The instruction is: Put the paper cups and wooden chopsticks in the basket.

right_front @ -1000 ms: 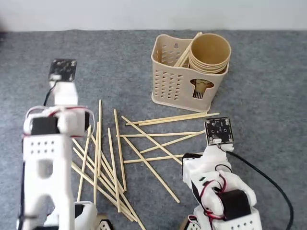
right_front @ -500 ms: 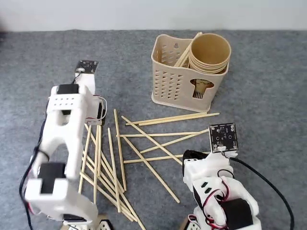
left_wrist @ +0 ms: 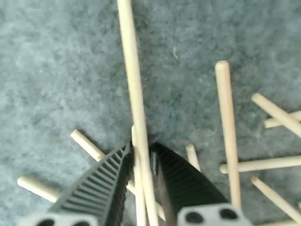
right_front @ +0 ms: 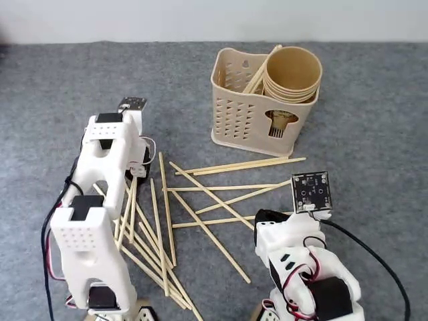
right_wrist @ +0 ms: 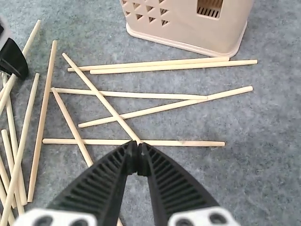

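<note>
left gripper low on the mat, jaws narrow around two chopsticks, right gripper pinched closed, empty (above scattered chopsticks), paper cups in basket

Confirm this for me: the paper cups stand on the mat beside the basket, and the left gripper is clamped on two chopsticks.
Not quite. The paper cups sit nested inside the basket, not on the mat beside it, as the high view shows. The rest is right: in the left wrist view, the left gripper is clamped on two chopsticks.
</note>
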You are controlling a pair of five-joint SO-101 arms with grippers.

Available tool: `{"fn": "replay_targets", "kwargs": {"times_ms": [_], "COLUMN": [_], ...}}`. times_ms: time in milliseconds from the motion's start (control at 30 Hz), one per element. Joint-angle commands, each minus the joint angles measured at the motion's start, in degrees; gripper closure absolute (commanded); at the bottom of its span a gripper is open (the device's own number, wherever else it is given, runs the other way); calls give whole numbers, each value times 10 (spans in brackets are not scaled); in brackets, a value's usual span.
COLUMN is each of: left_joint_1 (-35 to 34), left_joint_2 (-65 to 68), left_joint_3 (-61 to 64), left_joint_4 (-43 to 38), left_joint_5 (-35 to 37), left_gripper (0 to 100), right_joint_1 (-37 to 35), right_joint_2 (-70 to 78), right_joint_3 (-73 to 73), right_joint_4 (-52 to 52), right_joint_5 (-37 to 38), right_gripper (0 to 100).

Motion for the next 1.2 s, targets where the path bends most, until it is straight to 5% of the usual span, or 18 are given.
{"fn": "replay_targets", "kwargs": {"times_ms": [0,467,900,1167], "left_joint_1": [3,110,168,191], "left_joint_2": [5,-319,-436,-436], "left_joint_3": [-28,-29,-230,-325], "left_joint_4": [4,123,98,-44], "left_joint_5": [-4,31,41,98], "left_gripper": [991,988,988,988], "right_joint_1": [4,4,5,5], "right_joint_2": [-5,-5,-5,-5], "right_joint_3": [-3,-3,-3,-3], "right_joint_4": [-10,-11,-12,-12], "right_joint_5": [-6,-6,-6,-6], "right_gripper": [988,988,988,988]}}
